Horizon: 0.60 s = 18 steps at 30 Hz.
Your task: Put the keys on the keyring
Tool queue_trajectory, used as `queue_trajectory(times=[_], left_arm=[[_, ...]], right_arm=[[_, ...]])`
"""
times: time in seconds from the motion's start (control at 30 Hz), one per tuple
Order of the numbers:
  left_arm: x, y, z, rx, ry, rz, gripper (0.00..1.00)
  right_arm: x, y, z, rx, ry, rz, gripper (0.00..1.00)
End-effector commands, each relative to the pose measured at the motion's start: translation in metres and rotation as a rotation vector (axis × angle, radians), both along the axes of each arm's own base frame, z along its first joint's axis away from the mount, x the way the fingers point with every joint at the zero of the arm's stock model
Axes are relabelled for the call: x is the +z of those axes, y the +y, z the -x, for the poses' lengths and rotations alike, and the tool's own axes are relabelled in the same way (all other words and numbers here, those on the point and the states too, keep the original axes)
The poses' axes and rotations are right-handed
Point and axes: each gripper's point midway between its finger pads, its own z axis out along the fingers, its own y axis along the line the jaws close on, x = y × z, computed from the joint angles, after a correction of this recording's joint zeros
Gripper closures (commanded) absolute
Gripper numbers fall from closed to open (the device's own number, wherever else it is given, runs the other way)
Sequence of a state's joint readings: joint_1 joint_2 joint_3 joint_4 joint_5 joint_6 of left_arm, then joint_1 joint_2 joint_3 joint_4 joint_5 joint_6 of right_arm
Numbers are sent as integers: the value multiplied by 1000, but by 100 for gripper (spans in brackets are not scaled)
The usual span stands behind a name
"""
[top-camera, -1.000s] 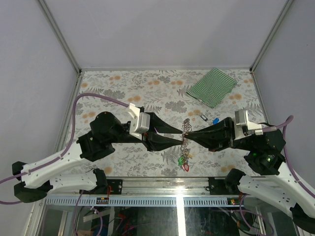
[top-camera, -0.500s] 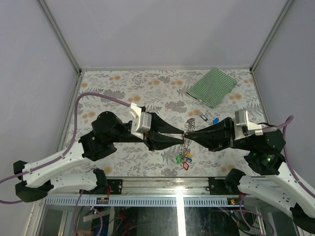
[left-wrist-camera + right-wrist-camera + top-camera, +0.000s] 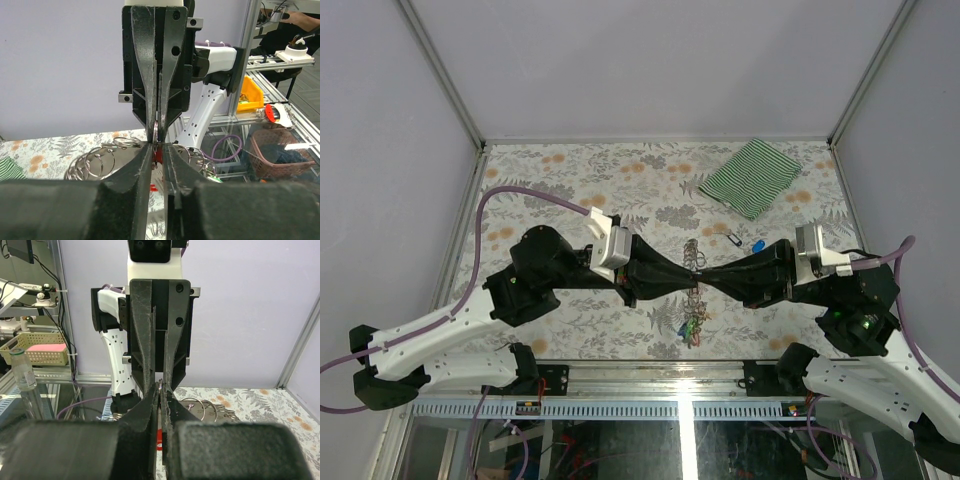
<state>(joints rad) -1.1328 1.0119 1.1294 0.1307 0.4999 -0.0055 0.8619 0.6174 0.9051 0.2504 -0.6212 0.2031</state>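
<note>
The keyring (image 3: 692,255), a chain of grey metal loops, hangs between my two grippers above the middle of the floral table. Several keys (image 3: 692,328) with red, green and yellow tags dangle from its low end. My left gripper (image 3: 691,277) and right gripper (image 3: 704,277) meet tip to tip on it. In the left wrist view the left gripper (image 3: 158,146) is nearly closed, with one loop pinched at its tips. More loops (image 3: 100,160) hang to the left. The right gripper (image 3: 160,387) is shut on a thin loop, with other loops (image 3: 200,407) beyond.
A green-striped cloth (image 3: 750,175) lies at the back right. A loose blue-tagged key (image 3: 757,246) and a dark-tagged key (image 3: 733,238) rest on the table just behind the right gripper. Metal frame posts stand at the table's back corners.
My left gripper's jaws have closed from partly open to nearly together on the ring. Both grippers stayed at about the same height and the dangling keys hang about where they did.
</note>
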Motion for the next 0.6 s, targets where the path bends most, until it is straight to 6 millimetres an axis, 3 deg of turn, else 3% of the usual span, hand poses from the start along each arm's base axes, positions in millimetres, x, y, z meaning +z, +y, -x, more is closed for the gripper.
queue_trajectory(times=[0.0,0.1,0.23,0.4,0.57], left_arm=[[32,5,6,-17,-52,97,91],[31,5,6,-21,-51,91,100],[25,3,6,-21,-39,38,100],[7,2,0,2,-22,-118,100],[-15,8,-4,19,-22,-296,100]], right_arm=[[21,-6,2,-21,-65,-62,100],[20,-6,1,-22,-66,-54,100],[19,-9,2,-38,-83,-29,99],[16,-16,1,-79,-108,36,80],[8,-20,1,-92,-106,130,72]])
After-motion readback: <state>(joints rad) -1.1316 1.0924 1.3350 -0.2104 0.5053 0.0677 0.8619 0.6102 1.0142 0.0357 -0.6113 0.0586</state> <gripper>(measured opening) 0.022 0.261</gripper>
